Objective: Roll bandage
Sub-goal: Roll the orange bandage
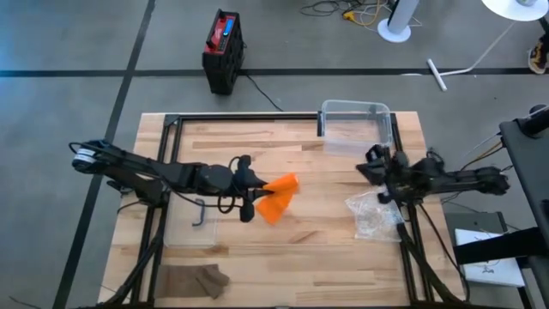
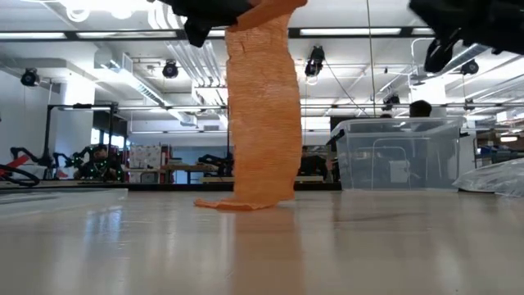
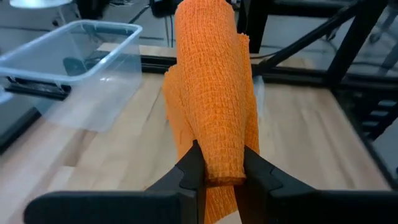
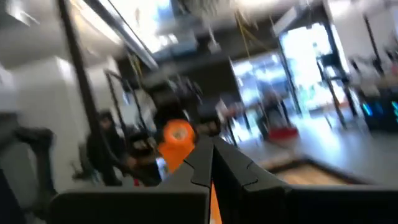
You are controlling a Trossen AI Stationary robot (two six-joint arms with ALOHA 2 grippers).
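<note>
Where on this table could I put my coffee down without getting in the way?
The bare wood at the near edge, between the brown cloth and the crinkled plastic bag, looks freest. The far strip left of the clear bin is bare too. The middle is crowded: the left gripper holds the orange bandage up there, and the right gripper hangs by the bin.

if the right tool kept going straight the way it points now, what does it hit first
Probably the orange bandage held up by the left tool: the shut right tool points across the table toward it, with nothing visible between. Depth is hard to judge.
</note>
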